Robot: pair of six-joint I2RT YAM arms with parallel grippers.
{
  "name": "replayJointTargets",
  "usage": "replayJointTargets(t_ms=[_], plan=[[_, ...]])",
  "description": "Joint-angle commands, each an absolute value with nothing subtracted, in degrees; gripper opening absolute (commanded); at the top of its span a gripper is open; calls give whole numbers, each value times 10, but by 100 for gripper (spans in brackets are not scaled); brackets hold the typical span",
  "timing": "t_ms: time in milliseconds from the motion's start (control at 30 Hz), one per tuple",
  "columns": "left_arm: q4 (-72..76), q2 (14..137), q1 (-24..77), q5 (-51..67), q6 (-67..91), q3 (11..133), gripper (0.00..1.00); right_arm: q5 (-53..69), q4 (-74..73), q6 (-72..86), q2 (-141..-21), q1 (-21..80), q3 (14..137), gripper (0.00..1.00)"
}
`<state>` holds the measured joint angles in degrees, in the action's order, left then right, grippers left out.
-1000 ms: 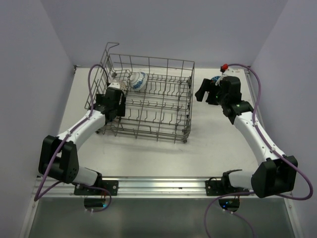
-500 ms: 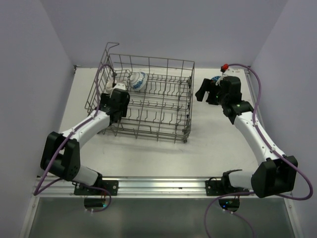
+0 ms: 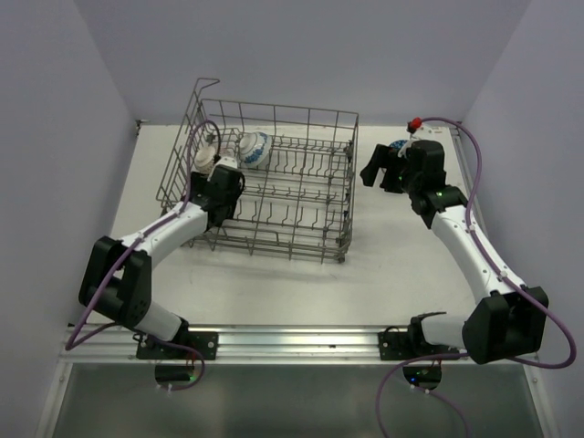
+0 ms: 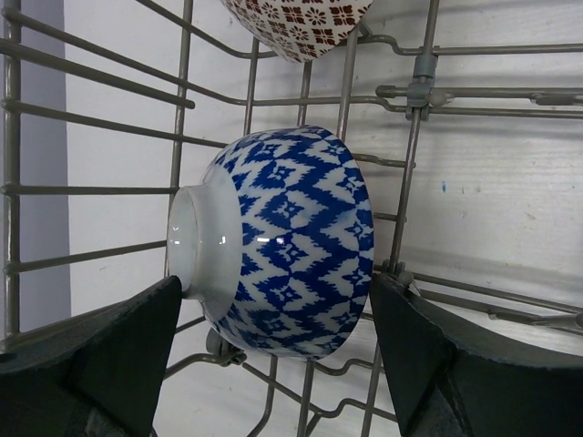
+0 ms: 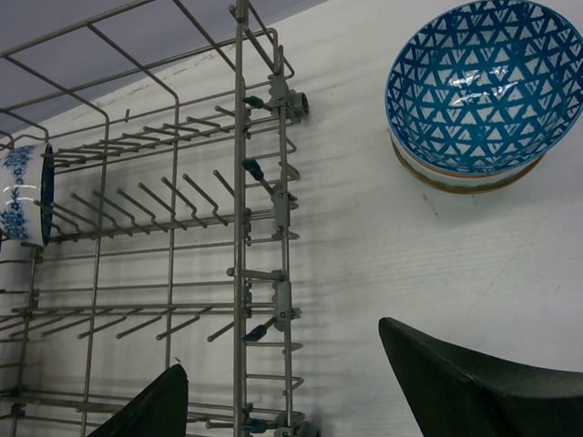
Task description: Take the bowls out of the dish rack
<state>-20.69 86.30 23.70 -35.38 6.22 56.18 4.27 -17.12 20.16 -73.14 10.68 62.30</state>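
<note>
The grey wire dish rack point(image 3: 301, 196) stands mid-table. A blue-and-white bowl point(image 4: 282, 241) rests on its side on the rack's tines point(image 3: 255, 149). My left gripper point(image 4: 275, 284) is open inside the rack point(image 3: 235, 170). One finger stands by the bowl's foot and the other by its rim, both very close. A red patterned bowl point(image 4: 301, 23) sits just beyond it point(image 3: 203, 157). My right gripper point(image 3: 376, 170) hangs open over bare table right of the rack point(image 5: 281, 346), holding nothing.
A blue triangle-patterned bowl point(image 5: 483, 86) sits stacked on another bowl on the table at the back right point(image 3: 398, 146), half hidden by my right arm. The rack's raised handle point(image 3: 203, 91) rises at its back left corner. Walls close in on three sides.
My left gripper has turned a little inside the rack, by the blue-and-white bowl. The right arm has not moved.
</note>
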Motion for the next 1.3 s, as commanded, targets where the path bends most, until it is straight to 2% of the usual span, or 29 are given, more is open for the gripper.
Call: replayJointTargets(t_ms=[0,67,167,300,467,733,900,1000,1200,1233,1267], plan=[[-191,889,260,-318,74,575,85,55,-146,209,-737,103,618,92],[-192,896,265,-335,67,577,82,56,-145,210,-738,103,619,92],[-192,905,272,-350,62,582,70,55,-146,210,-738,102,619,92],[-197,911,279,-366,56,590,47,55,-146,210,-740,99,619,92],[-217,917,285,-391,52,613,38,54,-147,210,-741,98,619,92],[-251,896,289,-392,48,656,18,54,-146,209,-738,96,620,92],[-272,882,289,-402,52,674,12,53,-148,208,-737,94,620,92],[-279,871,290,-406,52,678,0,54,-148,209,-737,94,620,92],[-279,857,290,-417,44,677,0,52,-150,207,-736,95,621,92],[-279,857,289,-416,43,676,6,50,-151,207,-736,94,621,92],[-281,857,290,-415,45,675,29,50,-152,206,-737,94,621,92]])
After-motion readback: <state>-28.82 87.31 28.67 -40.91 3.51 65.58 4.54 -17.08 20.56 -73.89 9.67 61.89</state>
